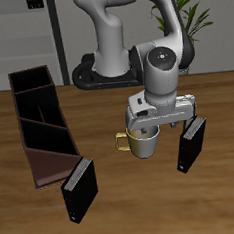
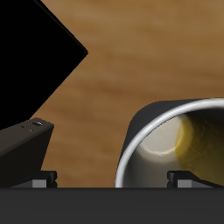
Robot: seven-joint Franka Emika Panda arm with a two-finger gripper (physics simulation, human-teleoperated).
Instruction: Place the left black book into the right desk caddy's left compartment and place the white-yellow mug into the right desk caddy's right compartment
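The end effector (image 1: pixel 148 132) sits over the white-yellow mug (image 1: pixel 141 142) on the counter (image 1: pixel 127 208); whether it grips is unclear. The left black book (image 1: pixel 194 145) stands just beside, another black book (image 1: pixel 79 189) by the right desk caddy (image 1: pixel 42 126).

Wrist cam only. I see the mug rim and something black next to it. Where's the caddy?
Observer: The caddy is out of your view. It lies across the table from the mug, with one end near the table's back edge.
Operator: What's the black thing by the mug?
Observer: That's the left book. It stands upright close beside the tool, on the side away from the caddy.
Operator: Any other book?
Observer: Yes, a second black book stands upright by the caddy's front end.
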